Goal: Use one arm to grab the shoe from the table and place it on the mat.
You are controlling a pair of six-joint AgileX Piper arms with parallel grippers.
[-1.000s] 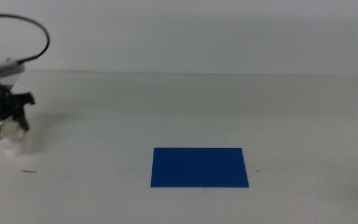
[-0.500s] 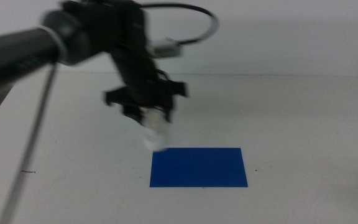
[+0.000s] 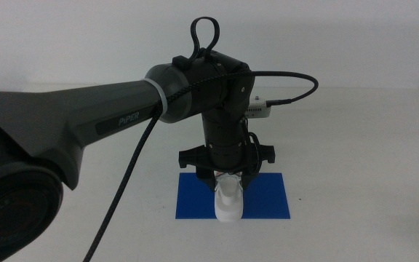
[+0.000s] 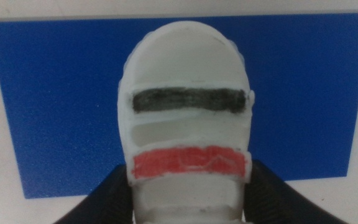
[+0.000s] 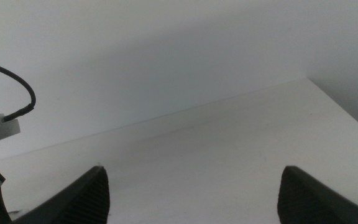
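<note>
The dark left arm (image 3: 86, 124) with "PiPER" lettering reaches in from the left over the white table (image 3: 355, 145). Its gripper (image 3: 228, 182) is shut on the white shoe (image 3: 228, 204), which hangs toe-down over the blue mat (image 3: 268, 198). In the left wrist view the shoe (image 4: 188, 118) shows one dark strap and one red strap, held between the two dark jaws, with the mat (image 4: 55, 99) spread beneath it. I cannot tell whether the shoe touches the mat. My right gripper (image 5: 191, 193) is open and empty, off to the side, out of the middle view.
A black cable (image 3: 297, 91) loops from the left arm to a small white box (image 3: 259, 109) behind it. The table's back edge meets a plain wall (image 3: 340, 36). The table's far corner shows in the right wrist view (image 5: 306, 81).
The left arm has swung from the table's left side to the middle, carrying the shoe. The shoe now hangs over the mat's middle instead of left of it.
</note>
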